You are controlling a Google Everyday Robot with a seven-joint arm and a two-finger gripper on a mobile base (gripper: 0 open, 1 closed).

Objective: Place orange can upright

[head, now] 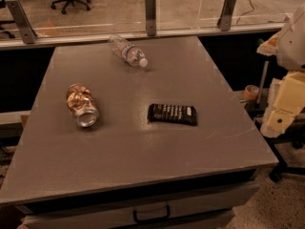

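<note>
Looking across the broad grey table (pixel 143 161) from my remote station, I judge the job to stand at its very first step: the approach, with the can not yet held. The robot's gripper (pixel 282 104), pale and yellowish, hangs at the right edge of the scene, off the table's right side and well apart from everything on it. Whether it is open or closed I cannot tell. A clear water bottle (pixel 126 50) lies on its side at the far end of the table, its white cap pointing near and right. The orange can (pixel 82 105) lies on its side on the left half of the table, about midway between the far and near edges. It is well apart from the bottle and from the dark snack bar (pixel 172 114) lying flat to its right. The can's long axis runs far to near, leaning slightly rightward at the near end. A silver end faces near, towards the camera, though I cannot tell whether it is the top or the base. My next move, as I read it, calls for reaching left across the table, closing across the can's round body square to that axis, then tipping it a quarter-turn onto one end.
</note>
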